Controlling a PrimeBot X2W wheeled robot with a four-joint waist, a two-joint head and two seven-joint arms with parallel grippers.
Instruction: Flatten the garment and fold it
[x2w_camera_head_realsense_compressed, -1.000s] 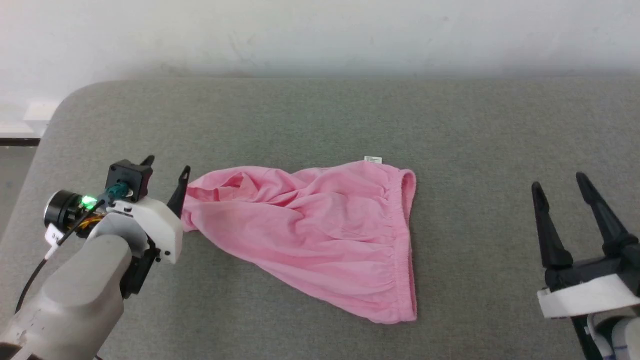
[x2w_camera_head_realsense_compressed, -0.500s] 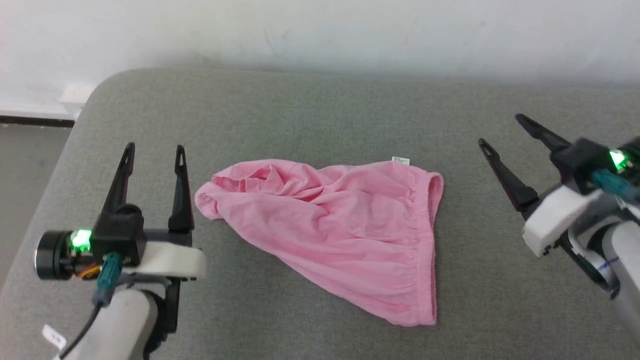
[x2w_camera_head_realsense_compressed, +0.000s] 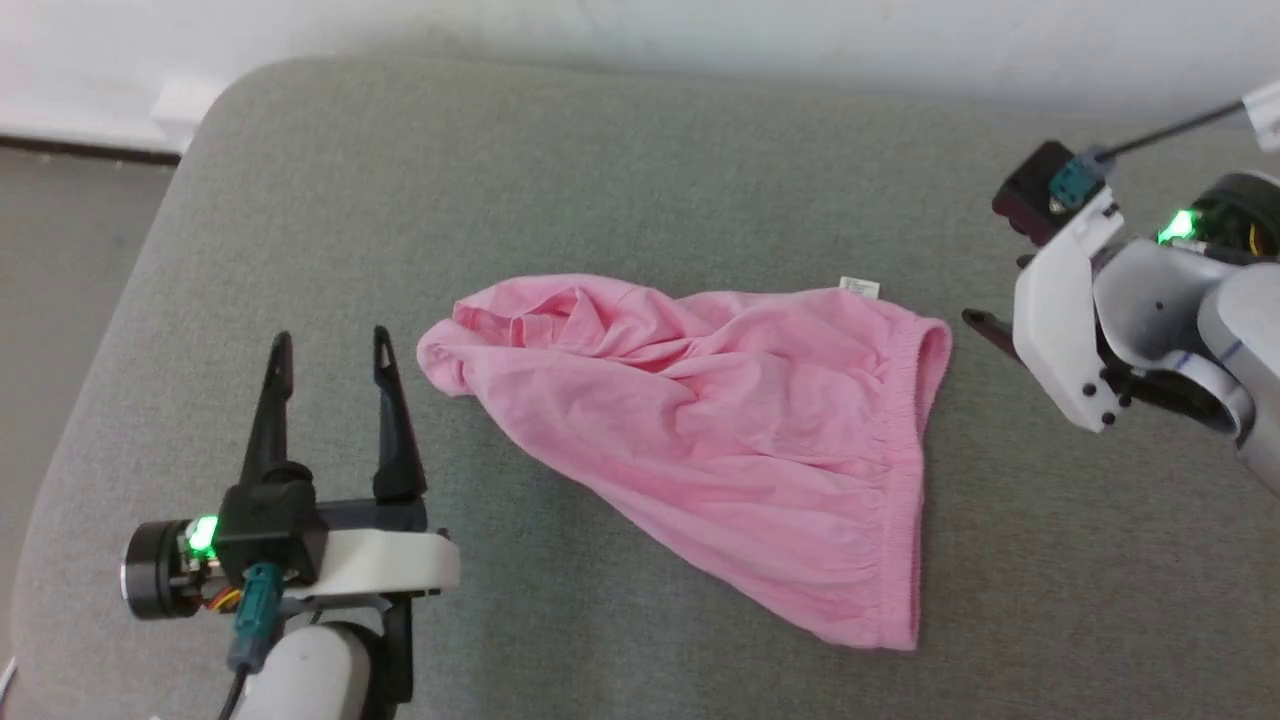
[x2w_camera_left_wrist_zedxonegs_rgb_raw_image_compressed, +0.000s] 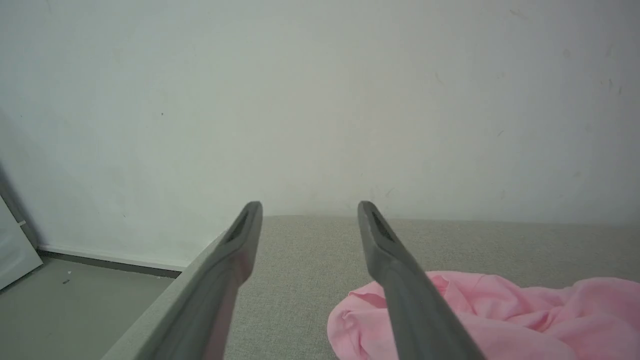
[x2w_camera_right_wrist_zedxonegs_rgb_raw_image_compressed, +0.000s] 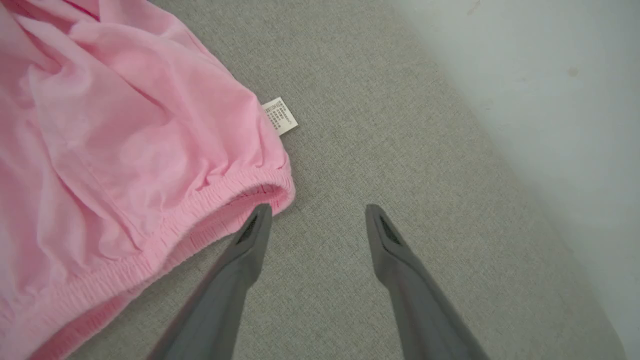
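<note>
garment (x2w_camera_head_realsense_compressed: 720, 440): soft matt cloth | grey surface (x2w_camera_head_realsense_compressed: 640, 180): coarse woven fabric | left tool (x2w_camera_head_realsense_compressed: 332, 338): matt plastic

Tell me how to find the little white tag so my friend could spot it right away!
Look at the big grey padded surface below the white wall; one pink garment lies on it. Follow its gathered waistband to the far corner. The tag sticks out there, the one small white rectangle with tiny print.

Left end effector (x2w_camera_head_realsense_compressed: 332, 337) and right end effector (x2w_camera_right_wrist_zedxonegs_rgb_raw_image_compressed: 317, 207) spread wide, empty.
</note>
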